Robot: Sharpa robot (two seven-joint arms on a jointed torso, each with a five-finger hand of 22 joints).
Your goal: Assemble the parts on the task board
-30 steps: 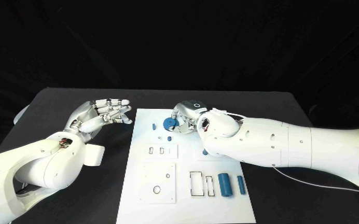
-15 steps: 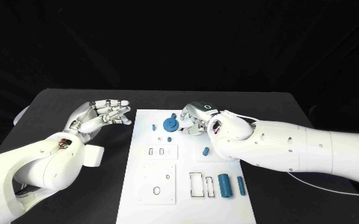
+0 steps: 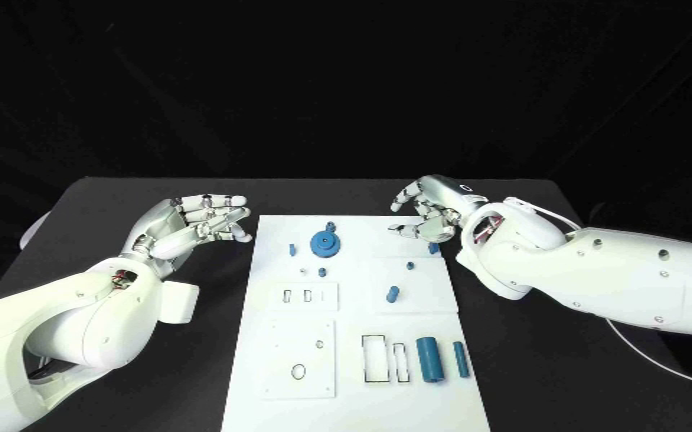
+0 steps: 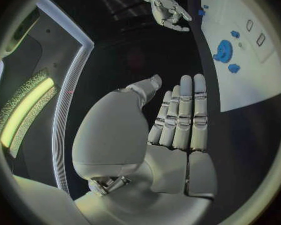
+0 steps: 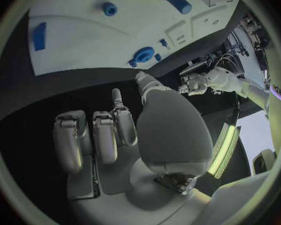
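Task board: white. Parts, including gear and cylinder: blue. Bench: black. Hands: silver.

Board centre open; right hand crowds far right corner.

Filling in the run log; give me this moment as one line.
left robot hand: open, off board | right robot hand: open, empty | blue gear: on task board

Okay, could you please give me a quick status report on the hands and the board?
Left robot hand open, beside task board. Right robot hand empty, at board's far right corner. Blue gear seated on board. Nothing in the way.
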